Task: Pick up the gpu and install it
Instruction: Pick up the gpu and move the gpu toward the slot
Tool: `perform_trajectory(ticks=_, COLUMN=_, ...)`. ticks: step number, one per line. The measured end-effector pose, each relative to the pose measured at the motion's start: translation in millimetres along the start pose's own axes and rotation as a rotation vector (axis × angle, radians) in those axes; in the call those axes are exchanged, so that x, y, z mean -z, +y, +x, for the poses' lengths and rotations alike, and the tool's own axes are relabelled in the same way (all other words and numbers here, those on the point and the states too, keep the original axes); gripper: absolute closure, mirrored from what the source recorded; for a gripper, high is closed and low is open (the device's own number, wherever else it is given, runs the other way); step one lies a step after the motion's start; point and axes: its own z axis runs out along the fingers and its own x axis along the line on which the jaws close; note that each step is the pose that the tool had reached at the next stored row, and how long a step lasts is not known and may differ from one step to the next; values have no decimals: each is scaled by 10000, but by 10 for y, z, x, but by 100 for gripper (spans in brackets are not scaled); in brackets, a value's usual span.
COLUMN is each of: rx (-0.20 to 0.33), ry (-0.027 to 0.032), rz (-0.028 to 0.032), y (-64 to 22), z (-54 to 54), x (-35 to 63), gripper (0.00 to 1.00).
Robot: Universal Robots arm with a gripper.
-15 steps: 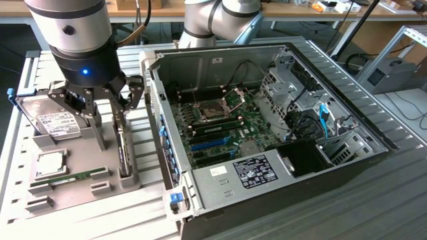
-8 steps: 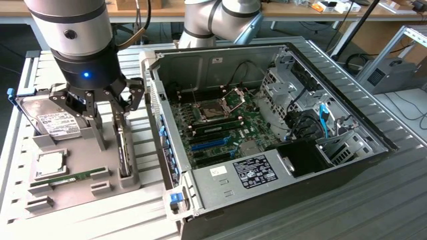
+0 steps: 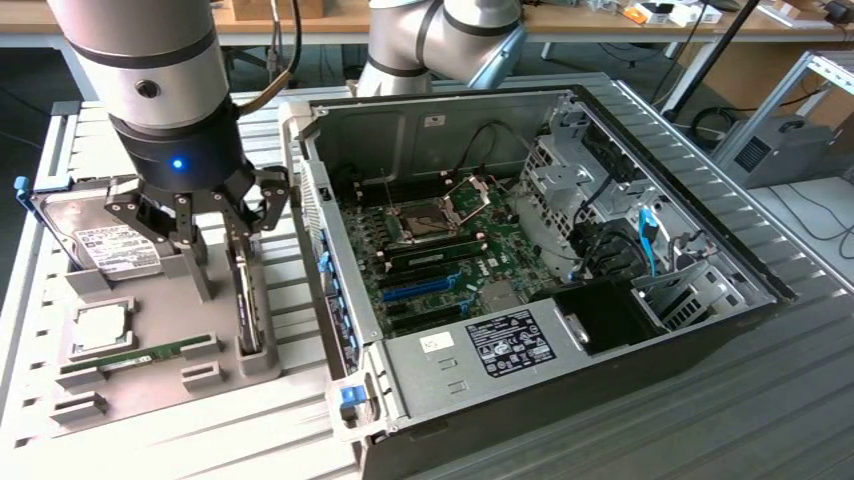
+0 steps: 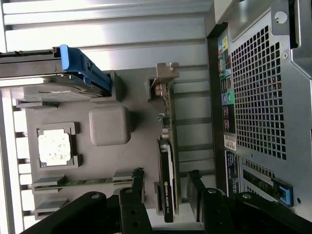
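Observation:
The gpu [image 4: 167,161] is a thin dark card standing on its edge in a slot of the grey parts holder [image 3: 160,320], with its silvery bracket [image 4: 165,80] at one end. In the exterior view the gpu [image 3: 247,305] stands at the holder's side nearest the computer case. My gripper [image 3: 220,265] hangs right over it, open. In the wrist view the gripper [image 4: 165,183] has one black finger on each side of the card, with a gap between each finger and the card. Nothing is held.
The holder also carries a silver hard drive [image 3: 96,243] with a blue clip, a processor chip [image 3: 100,325] and a green memory stick [image 3: 134,355]. The open computer case [image 3: 534,240] lies at the exterior view's right, motherboard [image 3: 441,260] exposed, its perforated wall [image 4: 258,92] close beside the holder.

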Motion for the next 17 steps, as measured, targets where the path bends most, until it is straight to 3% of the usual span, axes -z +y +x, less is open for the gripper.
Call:
perform_trajectory(ticks=6, rx=0, ry=0, rz=0, y=-4, z=2, x=-81, gripper=52)
perform_trajectory(ticks=17, rx=0, ry=1, rz=1, y=-4, z=2, x=-91, gripper=52)
